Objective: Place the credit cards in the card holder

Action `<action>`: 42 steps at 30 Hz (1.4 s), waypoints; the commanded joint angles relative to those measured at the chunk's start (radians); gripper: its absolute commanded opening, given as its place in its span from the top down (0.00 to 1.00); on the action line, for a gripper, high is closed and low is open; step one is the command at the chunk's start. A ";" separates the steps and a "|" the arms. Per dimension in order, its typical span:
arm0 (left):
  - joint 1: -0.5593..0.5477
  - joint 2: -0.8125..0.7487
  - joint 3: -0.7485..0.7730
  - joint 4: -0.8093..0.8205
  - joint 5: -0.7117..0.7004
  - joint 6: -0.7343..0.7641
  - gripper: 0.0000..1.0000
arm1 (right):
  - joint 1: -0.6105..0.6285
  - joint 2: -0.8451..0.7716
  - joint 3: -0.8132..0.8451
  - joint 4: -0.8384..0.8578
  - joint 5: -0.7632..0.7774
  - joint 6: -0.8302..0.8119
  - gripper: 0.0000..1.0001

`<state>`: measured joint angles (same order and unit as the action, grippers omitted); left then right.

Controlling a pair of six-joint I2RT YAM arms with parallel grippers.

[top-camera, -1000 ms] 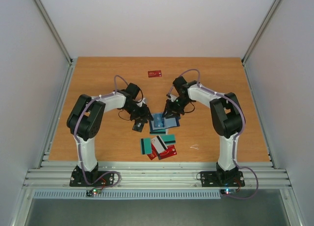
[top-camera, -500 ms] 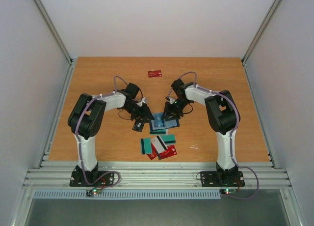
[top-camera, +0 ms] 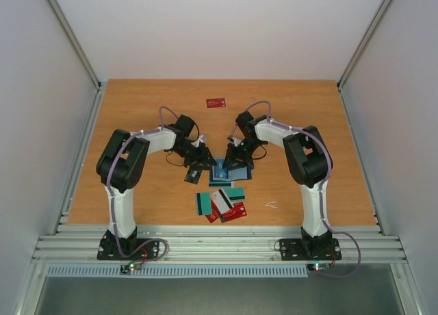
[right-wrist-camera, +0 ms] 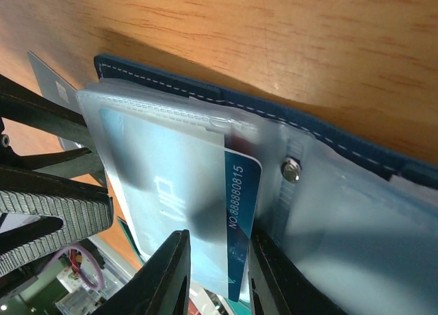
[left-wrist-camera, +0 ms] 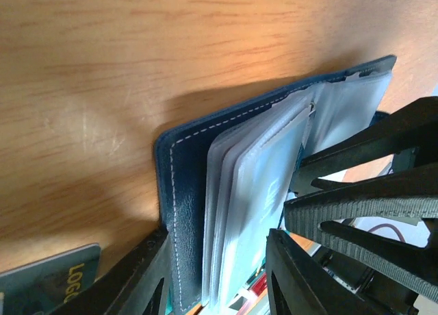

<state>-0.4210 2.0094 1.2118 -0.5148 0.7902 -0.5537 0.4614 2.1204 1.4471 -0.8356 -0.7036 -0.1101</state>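
Pale orange wooden table (top-camera: 308, 123) inside a white-walled enclosure, with two robot arms meeting near its middle. One card holder (left-wrist-camera: 183, 205) lies open there, between the two grippers. It is dark navy with white stitching along its edge, and several cloudy grey-blue plastic pocket leaves fan out from its spine, beside a small metal snap (right-wrist-camera: 291, 170). One blue card (right-wrist-camera: 239, 192), printed with a white number and the letters VIP, sits partly inside the top pocket. The right gripper (right-wrist-camera: 217, 260) is part open at this card's exposed end. The left gripper (left-wrist-camera: 217, 246) grasps the holder, one finger against the navy cover and the other against the leaves. One dark card (top-camera: 193, 176) lies just beside the left gripper. Nearer the arm bases, a loose pile (top-camera: 222, 202) holds what looks like five overlapping cards: two teal, two red and one white with a black stripe. One more red card (top-camera: 216, 103) lies alone, well apart, towards the far edge. Compared with a second earlier, the right arm has swung left and its gripper has closed in on the holder. The left arm and the loose cards have hardly changed.
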 commanded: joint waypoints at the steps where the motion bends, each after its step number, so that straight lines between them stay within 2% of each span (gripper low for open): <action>1: -0.009 0.004 0.002 0.098 0.027 -0.025 0.60 | 0.017 0.027 0.019 0.016 -0.040 -0.007 0.75; 17: -0.010 -0.083 0.018 0.171 0.092 -0.096 0.62 | 0.017 0.026 0.014 0.054 -0.062 0.034 0.75; 23: -0.010 -0.080 0.088 -0.120 -0.143 0.058 0.60 | 0.017 0.016 -0.005 0.063 -0.058 0.048 0.75; 28: -0.013 -0.031 0.109 -0.231 -0.232 0.138 0.56 | 0.017 0.019 -0.019 0.083 -0.063 0.061 0.75; 37: -0.047 0.031 0.107 -0.300 -0.241 0.142 0.43 | 0.017 0.031 -0.064 0.113 -0.068 0.070 0.76; 42: -0.058 0.060 0.063 -0.215 -0.144 0.080 0.41 | 0.017 0.033 -0.095 0.120 -0.063 0.068 0.76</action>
<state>-0.4610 2.0022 1.3151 -0.7471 0.6094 -0.4374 0.4706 2.1296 1.3960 -0.7155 -0.7979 -0.0494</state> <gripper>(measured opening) 0.590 0.242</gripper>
